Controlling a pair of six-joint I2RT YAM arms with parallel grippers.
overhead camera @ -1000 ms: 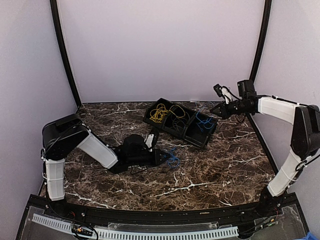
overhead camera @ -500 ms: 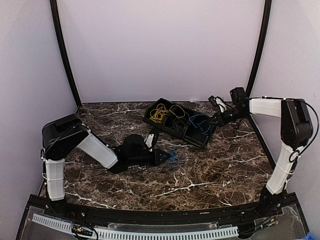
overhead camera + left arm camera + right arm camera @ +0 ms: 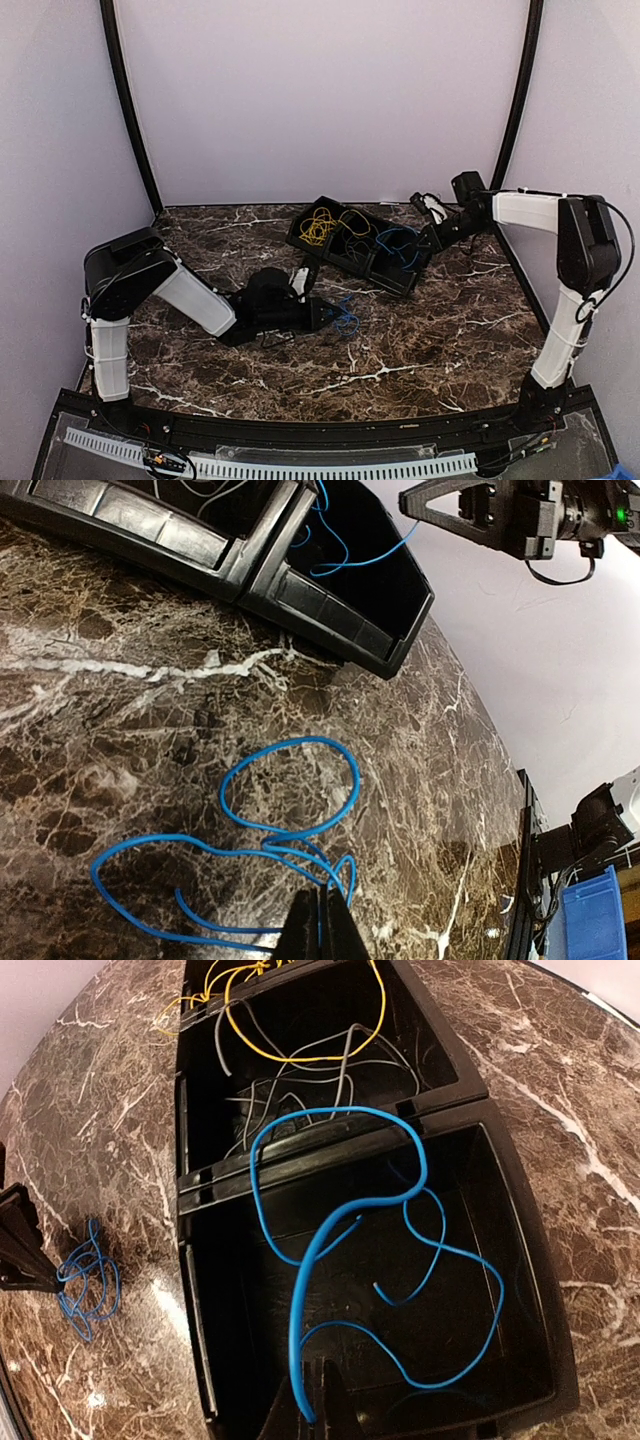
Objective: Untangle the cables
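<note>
A blue cable (image 3: pixel 290 815) lies in loose loops on the marble table. My left gripper (image 3: pixel 322 912) is low over the table and shut on a strand of it, also seen from above as the left gripper (image 3: pixel 328 318). A second blue cable (image 3: pixel 345 1215) hangs into the right compartment of a black tray (image 3: pixel 197 1320). My right gripper (image 3: pixel 320 1405) is shut on its end, just above the tray's right end in the top view, right gripper (image 3: pixel 427 238). A yellow cable (image 3: pixel 318 228) sits in the tray's left compartment.
The tray (image 3: pixel 398 282) stands at the back centre, angled. Its middle compartment holds grey wires (image 3: pixel 300 1085) and a yellow loop (image 3: pixel 300 1057). A black frame post (image 3: pixel 512 110) rises beside the right arm. Bare marble spreads in front of the tray.
My right gripper has come down almost straight to just above the tray's right end, carrying the blue cable. The left arm has stayed still.
</note>
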